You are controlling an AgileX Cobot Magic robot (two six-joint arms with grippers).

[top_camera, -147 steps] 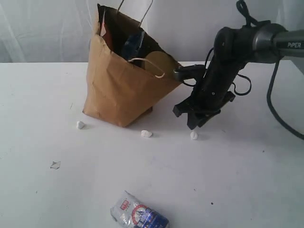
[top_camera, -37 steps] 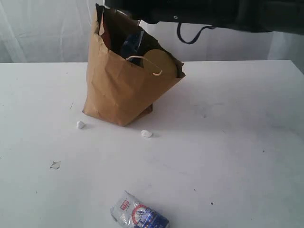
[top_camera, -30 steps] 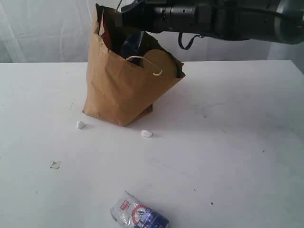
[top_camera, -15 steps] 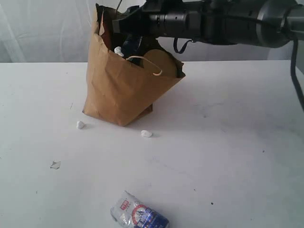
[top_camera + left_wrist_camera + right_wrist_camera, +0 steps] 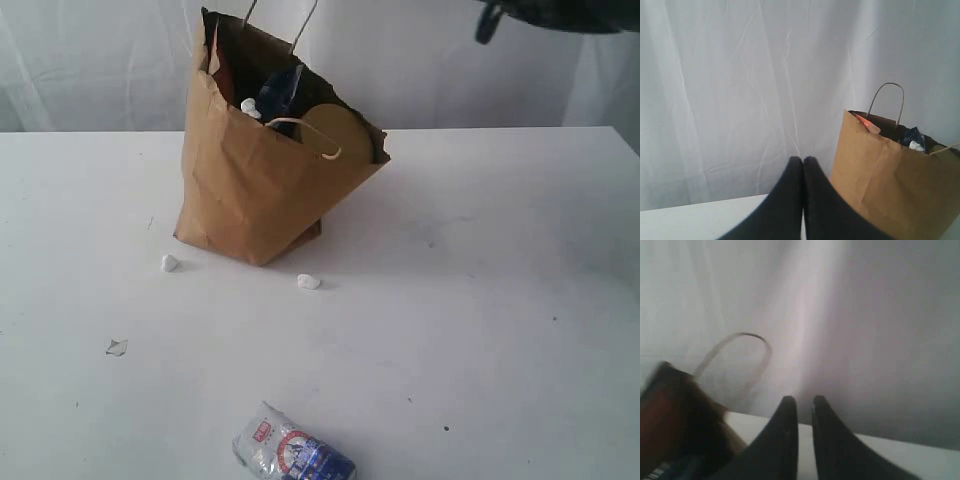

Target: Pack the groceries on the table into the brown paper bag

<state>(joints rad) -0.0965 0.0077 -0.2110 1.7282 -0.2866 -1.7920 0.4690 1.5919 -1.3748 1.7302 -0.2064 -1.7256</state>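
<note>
The brown paper bag (image 5: 255,190) stands tilted at the back left of the table (image 5: 480,300). In its open top show a gold jar lid (image 5: 335,128), a blue pack (image 5: 282,92) and a small white lump (image 5: 250,107). The small white-blue packet (image 5: 292,455) lies alone at the table's front edge. In the left wrist view my left gripper (image 5: 803,160) is shut and empty, with the bag (image 5: 890,175) beside it. In the blurred right wrist view my right gripper (image 5: 801,401) is slightly open with nothing in it. It hangs high, and the bag's dark rim (image 5: 675,415) is off to one side.
Two white crumbs (image 5: 169,263) (image 5: 308,282) lie in front of the bag, and a small scrap (image 5: 116,347) lies further left. Part of the right arm (image 5: 540,12) shows at the top right edge. A white curtain hangs behind the table.
My right arm picked a white crumb off the table, reached over the bag's mouth, left a white lump inside, then pulled away to the upper right. The packet has not moved.
</note>
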